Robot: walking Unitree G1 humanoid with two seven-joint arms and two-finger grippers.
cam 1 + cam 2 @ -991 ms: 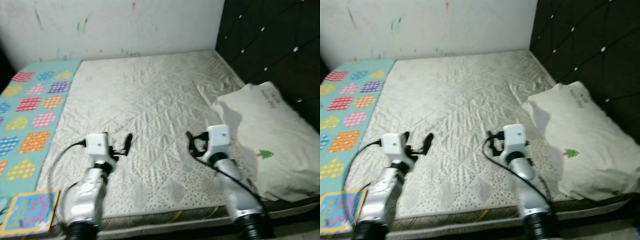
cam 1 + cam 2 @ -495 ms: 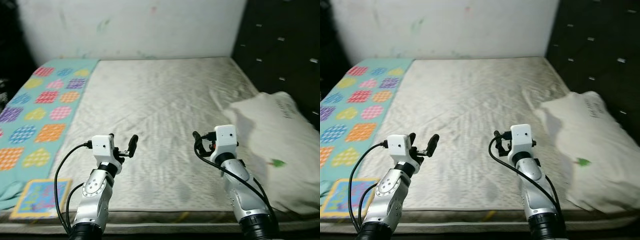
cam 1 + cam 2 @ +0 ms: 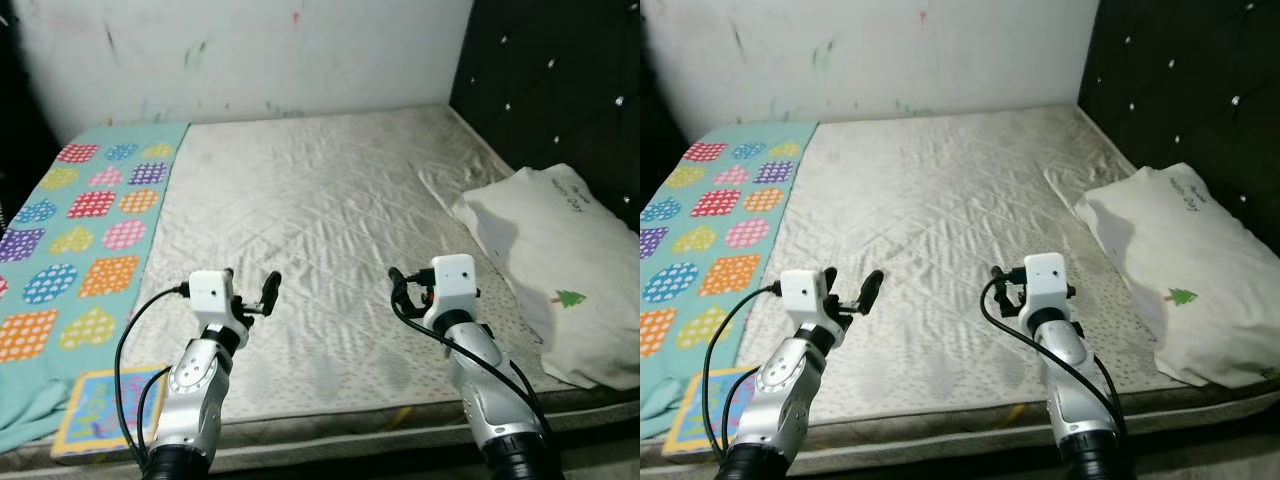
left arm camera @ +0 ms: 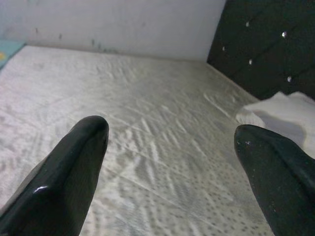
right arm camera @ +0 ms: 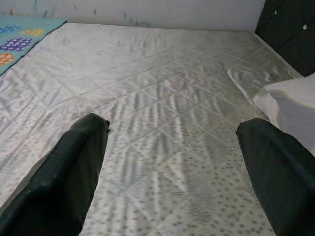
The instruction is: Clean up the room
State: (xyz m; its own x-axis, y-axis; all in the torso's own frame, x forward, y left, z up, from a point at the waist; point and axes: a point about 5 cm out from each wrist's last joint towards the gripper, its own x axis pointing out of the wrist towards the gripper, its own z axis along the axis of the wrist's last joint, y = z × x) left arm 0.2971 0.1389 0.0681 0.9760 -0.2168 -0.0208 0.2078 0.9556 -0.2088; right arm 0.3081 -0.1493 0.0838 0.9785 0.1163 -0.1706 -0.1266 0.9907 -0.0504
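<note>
A cream quilted mattress (image 3: 320,190) lies before me. At its right end rests a white pillow (image 3: 555,265) with a small green tree print. A teal blanket (image 3: 80,230) with coloured patches covers the left side, and a colourful picture book (image 3: 100,412) lies at its near corner. My left gripper (image 3: 250,288) hovers open over the near part of the mattress, nothing between its fingers (image 4: 74,167). A little to the right, my right gripper (image 3: 408,290) is also open and holds nothing, its fingers (image 5: 74,172) pointing toward the wall.
A dark padded headboard (image 3: 550,90) rises behind the pillow on the right. A white wall (image 3: 250,50) with paint marks closes the far side. The near mattress edge (image 3: 340,420) runs just under my arms.
The whole picture shifted as my head camera moved. Both arms moved a little sideways over the near mattress, with their grippers open throughout.
</note>
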